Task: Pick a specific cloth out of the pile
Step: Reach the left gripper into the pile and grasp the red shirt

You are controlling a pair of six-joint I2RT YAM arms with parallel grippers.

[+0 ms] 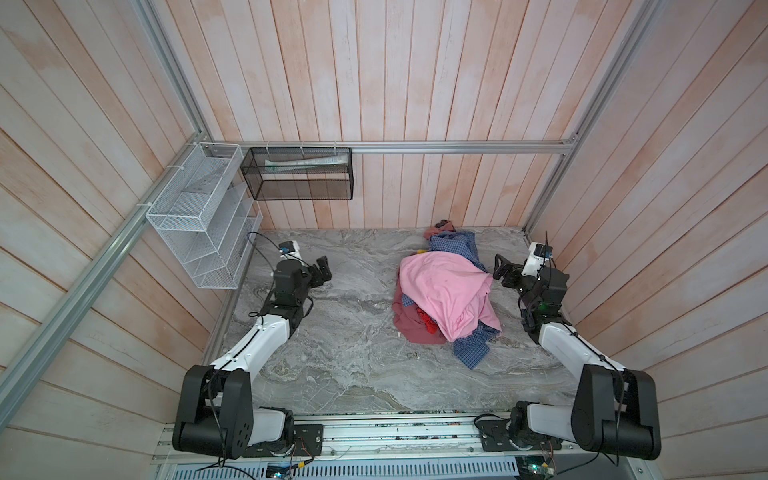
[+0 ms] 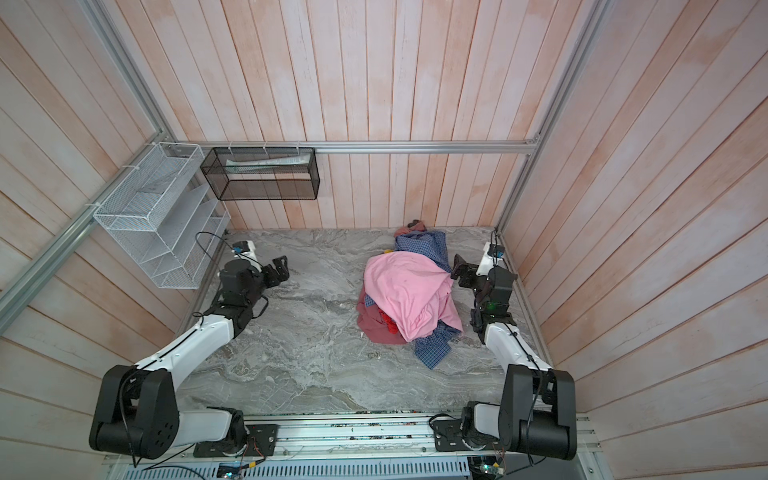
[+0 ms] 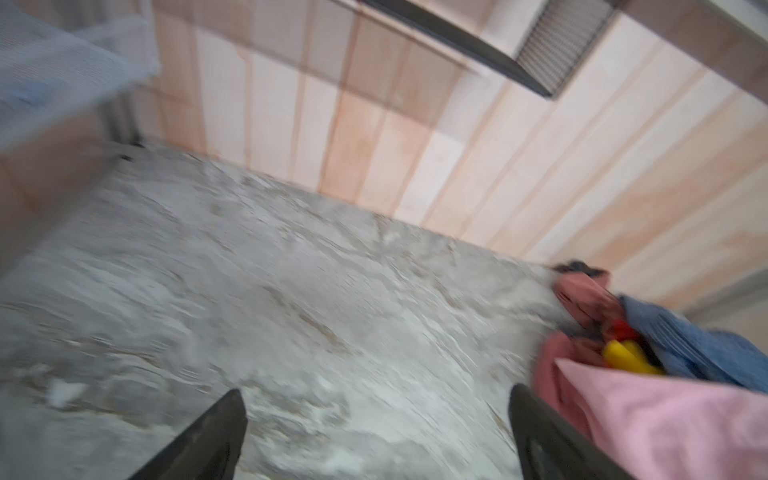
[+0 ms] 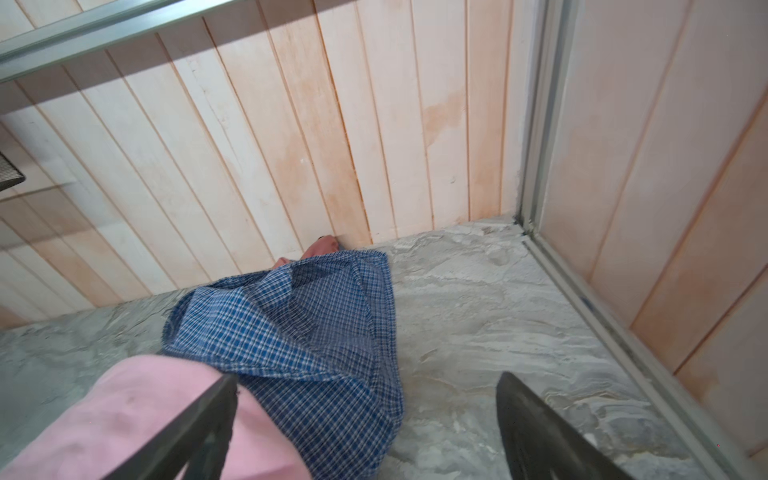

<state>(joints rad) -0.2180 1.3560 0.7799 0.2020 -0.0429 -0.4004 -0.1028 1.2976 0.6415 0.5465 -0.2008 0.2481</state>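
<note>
A white wire rack (image 1: 199, 220) is hanging on the left wall. A black mesh basket (image 1: 299, 174) on the back wall is holding a pale flat item (image 1: 303, 163) too indistinct to name.

The pile (image 1: 451, 291) is lying on the right part of the grey marbled table (image 1: 332, 340), which plank walls (image 1: 415, 83) are enclosing. A pink cloth (image 1: 449, 282) is covering most of the pile, with blue checked shirts (image 1: 455, 245) sticking out at both ends.

The cloth (image 1: 426, 319), bright red-orange, is showing only as a small patch at the pile's near left edge. It is sitting between the pink cloth and a maroon cloth (image 1: 409, 328), and the rest is lying hidden.

The left fingers (image 3: 216, 436) are standing wide apart over bare table, in a blurred wrist view. The right fingers (image 4: 540, 432) are also standing apart just beside the pile, gripping nothing. I cannot tell whether one is touching the pink cloth.
</note>
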